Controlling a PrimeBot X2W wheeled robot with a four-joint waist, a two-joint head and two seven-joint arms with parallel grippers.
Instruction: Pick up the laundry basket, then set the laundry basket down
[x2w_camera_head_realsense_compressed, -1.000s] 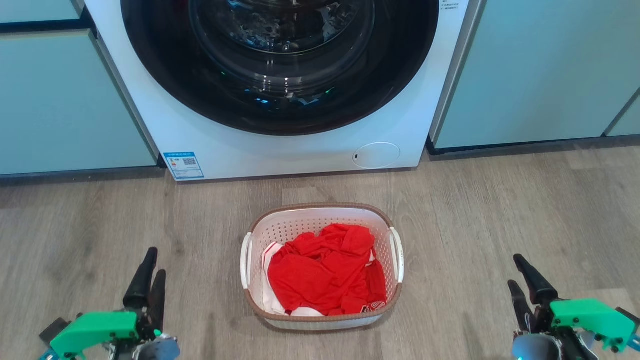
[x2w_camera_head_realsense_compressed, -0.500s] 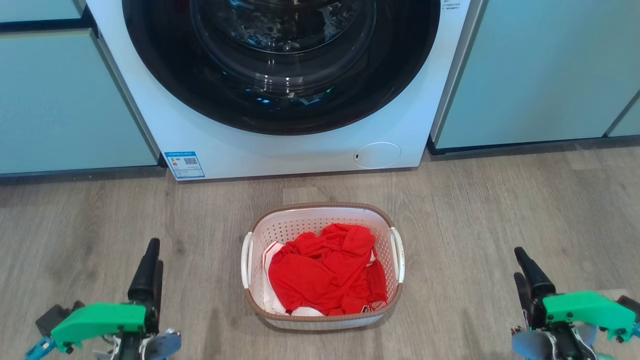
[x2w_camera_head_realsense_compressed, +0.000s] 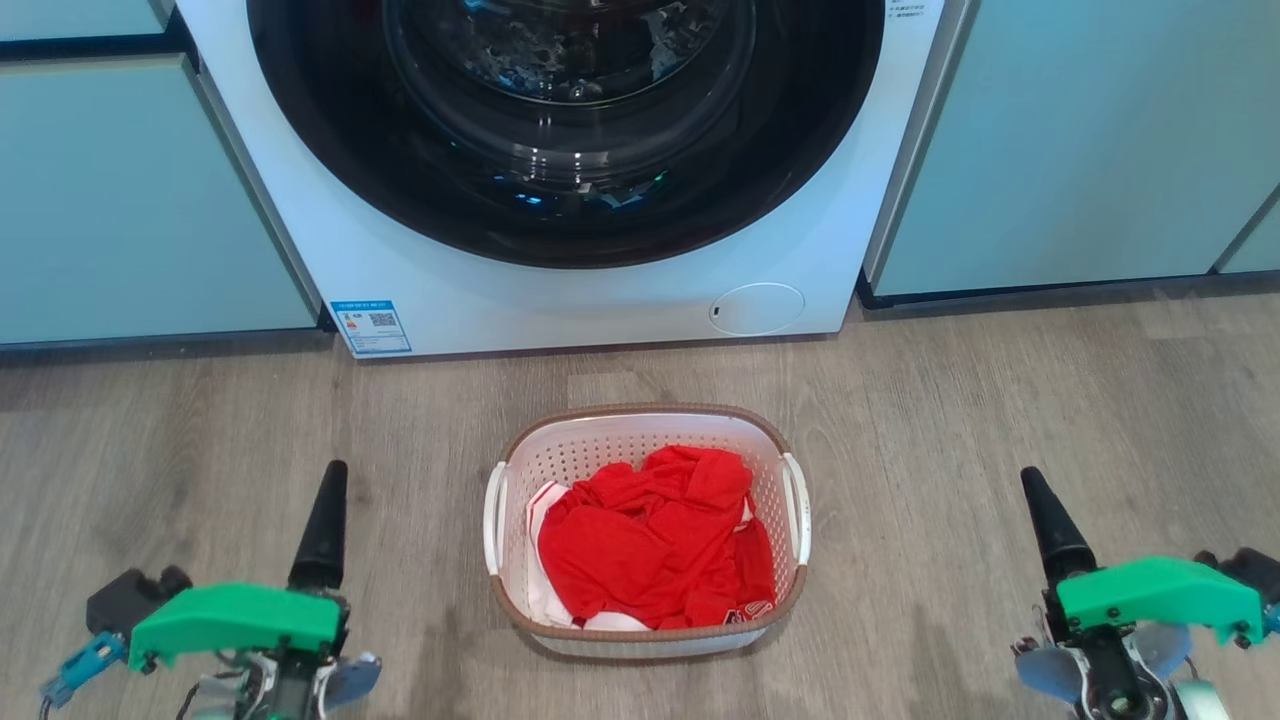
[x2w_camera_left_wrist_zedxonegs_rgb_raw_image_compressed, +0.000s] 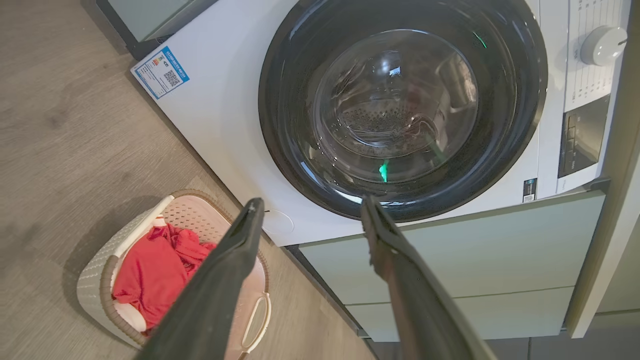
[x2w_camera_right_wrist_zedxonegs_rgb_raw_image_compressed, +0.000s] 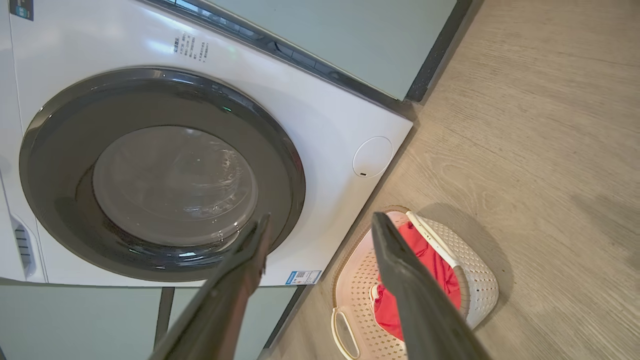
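Note:
The laundry basket (x2w_camera_head_realsense_compressed: 600, 455) stands on the wooden floor in front of the washing machine: white, perforated, with a brown rim and a white handle on each side. Red clothes (x2w_camera_head_realsense_compressed: 650, 545) lie inside it. My left gripper (x2w_camera_head_realsense_compressed: 335, 472) hovers to its left and my right gripper (x2w_camera_head_realsense_compressed: 1030, 478) to its right, both well apart from the handles. In the left wrist view my left gripper (x2w_camera_left_wrist_zedxonegs_rgb_raw_image_compressed: 312, 201) is open and holds nothing, with the basket (x2w_camera_left_wrist_zedxonegs_rgb_raw_image_compressed: 92, 285) at lower left. My right gripper (x2w_camera_right_wrist_zedxonegs_rgb_raw_image_compressed: 322, 216) is likewise open and holds nothing, with the basket (x2w_camera_right_wrist_zedxonegs_rgb_raw_image_compressed: 475, 285) below it.
A white washing machine (x2w_camera_head_realsense_compressed: 600, 300) with a closed round dark door stands just behind the basket. Pale green cabinets (x2w_camera_head_realsense_compressed: 1080, 150) flank it on both sides. Bare wooden floor (x2w_camera_head_realsense_compressed: 950, 420) surrounds the basket.
Both grippers have turned at the wrist, so each now shows edge-on in the head view, with fingertips reaching further forward. The basket has not moved.

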